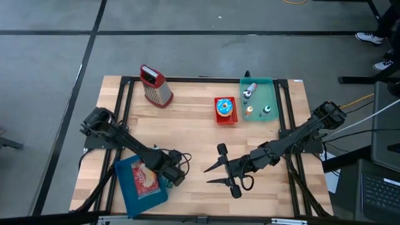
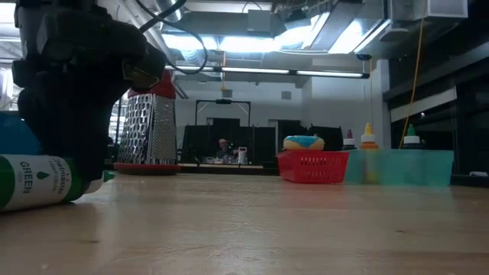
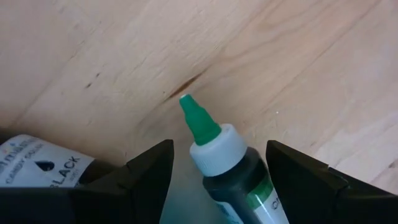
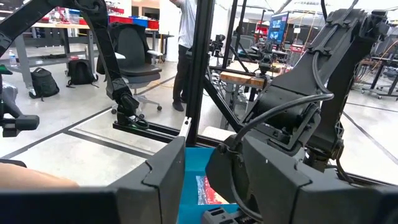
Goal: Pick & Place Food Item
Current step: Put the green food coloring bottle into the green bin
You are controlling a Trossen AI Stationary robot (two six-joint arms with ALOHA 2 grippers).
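The left gripper (image 1: 177, 173) points steeply down just beside the blue tray (image 1: 128, 190), at that tray's edge nearest the middle of the wooden surface (image 1: 194, 134). In the left wrist view its jaws stand spread wide on either side of a small green bottle (image 3: 233, 168) with a green pointed cap; the bottle lies between them, and no contact with either finger (image 3: 146, 174) shows. In the low view the bottle lies on its side on the surface, a white label reading "GREEN" facing the camera. A second small bottle (image 3: 40, 163) labelled "BLACK" lies just beside it. The tray carries a red-and-white food packet (image 1: 146, 179). The right gripper (image 1: 217, 165) hangs level above the surface, well apart from the tray toward the middle, its jaws partly spread and holding nothing. Far from the tray, along the opposite edge of the surface, stand a metal grater (image 1: 155, 87) with a red top, a red basket (image 1: 225, 117) holding a blue-iced doughnut (image 1: 224, 107), and a green bin (image 1: 270, 94) containing several small bottles.
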